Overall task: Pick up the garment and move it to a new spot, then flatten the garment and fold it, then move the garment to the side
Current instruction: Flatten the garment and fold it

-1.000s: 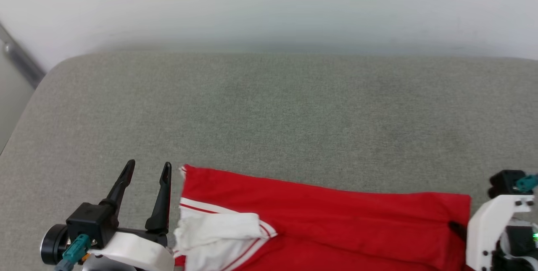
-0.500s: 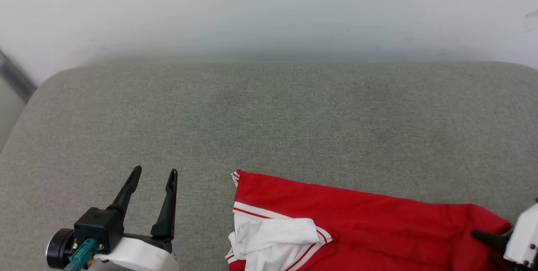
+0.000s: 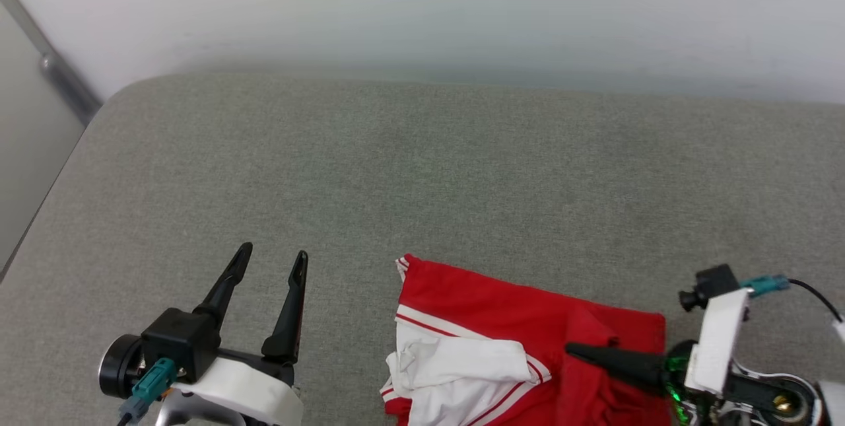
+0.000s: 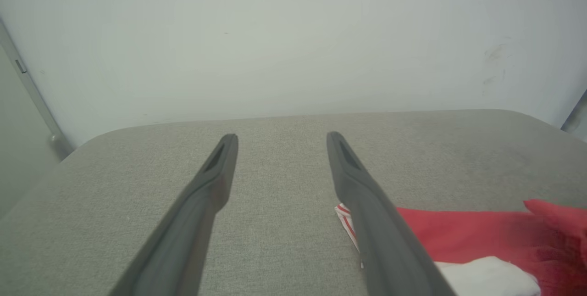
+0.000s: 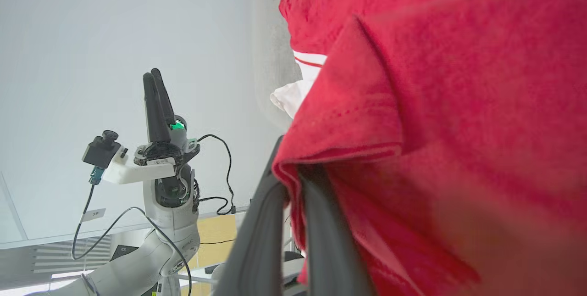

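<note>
- Head view: my right hand (image 3: 574, 349) is pinched shut on a red fold of the garment (image 3: 502, 310). It comes in from 3 o'clock with its fingers pointing toward 9. The shirt lies at 6 o'clock on the grey padded surface (image 3: 422, 168), with a white sleeve rumpled on top. My left hand (image 3: 274, 251) hovers at 7 o'clock, spread wide and holding nothing.
- A second ago the red cloth stretched right across the lower view, its edge just beside my left fingers. Now the right side is drawn over itself and the shirt sits apart from that hand. The camera has also shifted.
- Left wrist view: the striped corner shows just behind my right-side finger, at 4 o'clock. If I sweep across carelessly, that finger could snag it.
- Right wrist view: the cloth is draped over both of my fingers, so I am gripping only a thin lip of hem. It could slip out if I pull fast, and dragging could bunch the sleeve instead of laying a clean fold.
</note>
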